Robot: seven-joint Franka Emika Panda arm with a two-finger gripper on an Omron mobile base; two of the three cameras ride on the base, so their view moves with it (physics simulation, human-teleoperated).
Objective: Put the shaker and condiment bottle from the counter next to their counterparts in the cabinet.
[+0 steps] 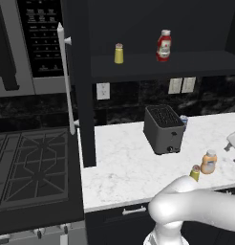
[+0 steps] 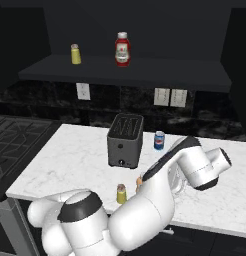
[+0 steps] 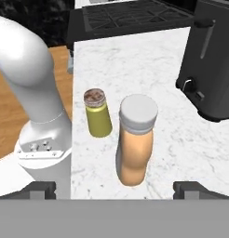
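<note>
surface (image 3: 181, 139): white marble, toaster (image 3: 214, 60) upper right of frame
condiment bottle (image 3: 135, 144): centre, shaker (image 3: 97, 114) just left of it
jaws: wide apart, nothing between them

The condiment bottle (image 3: 136, 139) stands on the counter (image 3: 181, 153), just ahead between the gripper's (image 3: 115, 189) wide-set fingertips. The shaker (image 3: 97, 113) stands beside it, leftward; the toaster (image 3: 214, 65) sits beyond, rightward.

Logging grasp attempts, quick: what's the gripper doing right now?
Gripper: open, holding nothing, above the condiment bottle on the counter.
</note>
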